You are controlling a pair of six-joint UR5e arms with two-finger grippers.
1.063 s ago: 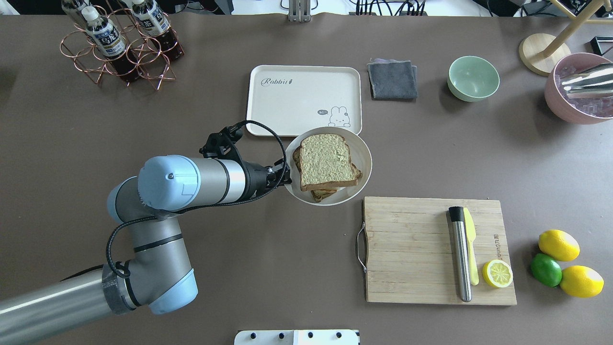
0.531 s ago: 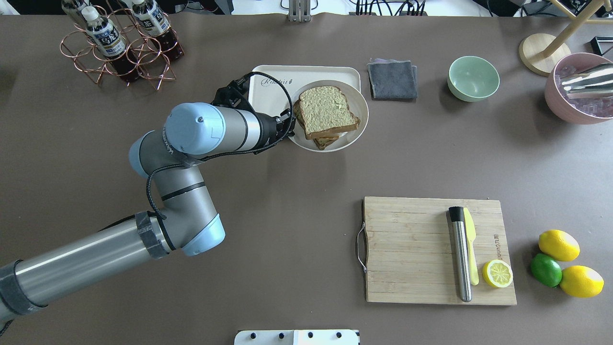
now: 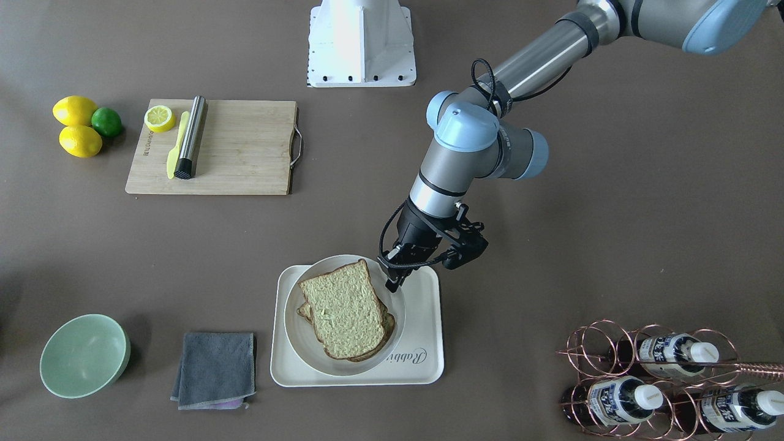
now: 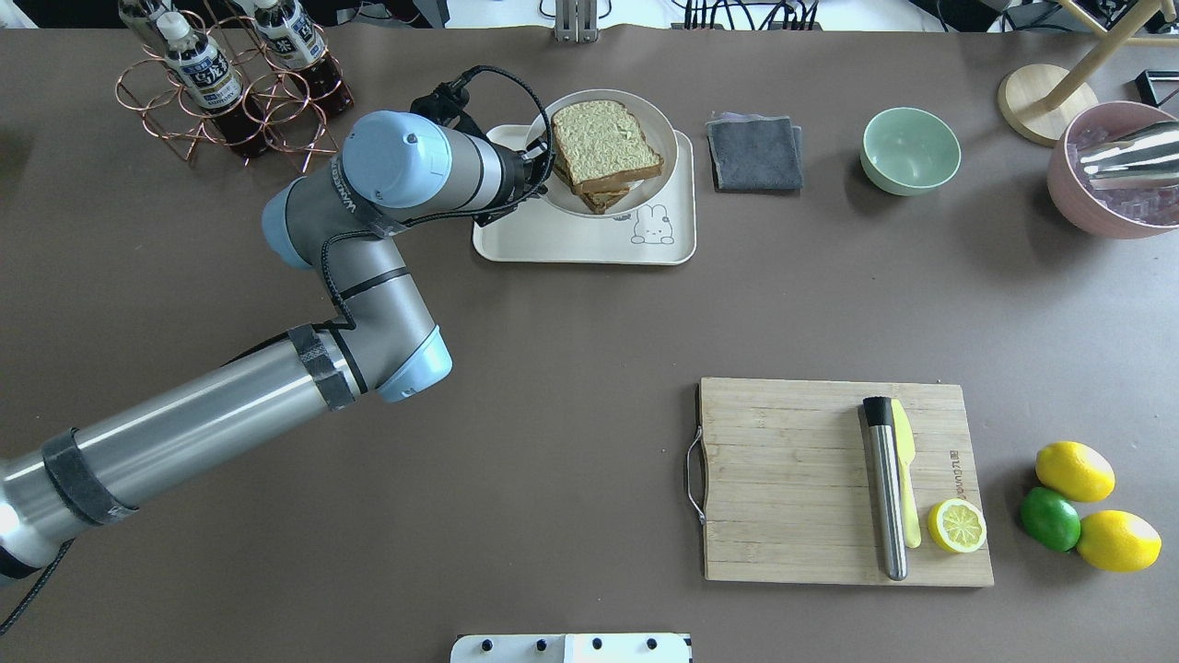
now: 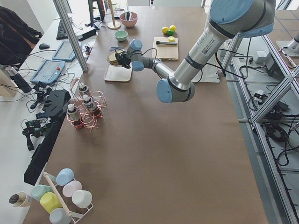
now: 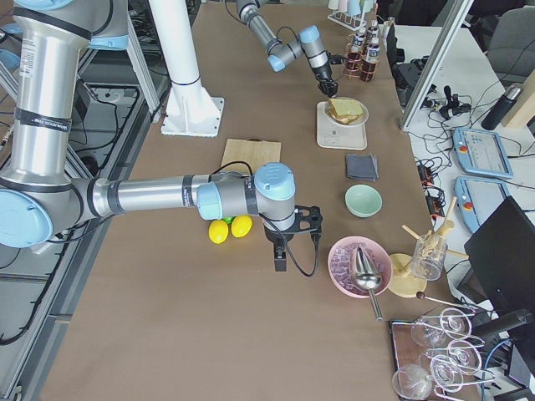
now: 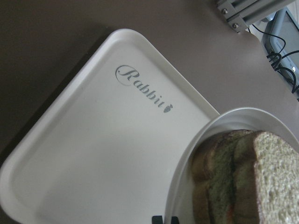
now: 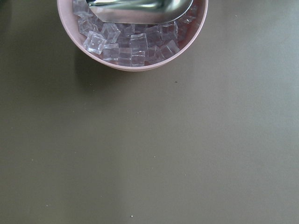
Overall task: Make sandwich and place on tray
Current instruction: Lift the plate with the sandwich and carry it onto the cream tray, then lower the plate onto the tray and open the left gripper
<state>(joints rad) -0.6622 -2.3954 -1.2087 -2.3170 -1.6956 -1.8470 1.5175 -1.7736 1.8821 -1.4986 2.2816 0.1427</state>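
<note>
Over tray (image 3: 425,306), left end effector (image 3: 392,283) grips plate (image 3: 291,324) holding sandwich (image 3: 343,309); right end effector (image 6: 280,261) state: open.

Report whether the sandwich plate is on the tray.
Over the large cream rectangular tray, not released: the left gripper holds the small white round plate by its rim. Whether it touches the tray cannot be told.

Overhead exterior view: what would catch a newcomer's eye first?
The left gripper grips the rim of a white plate carrying the sandwich, over the cream tray at the table's far middle. Next, the wooden cutting board with a halved lemon at the near right.
</note>
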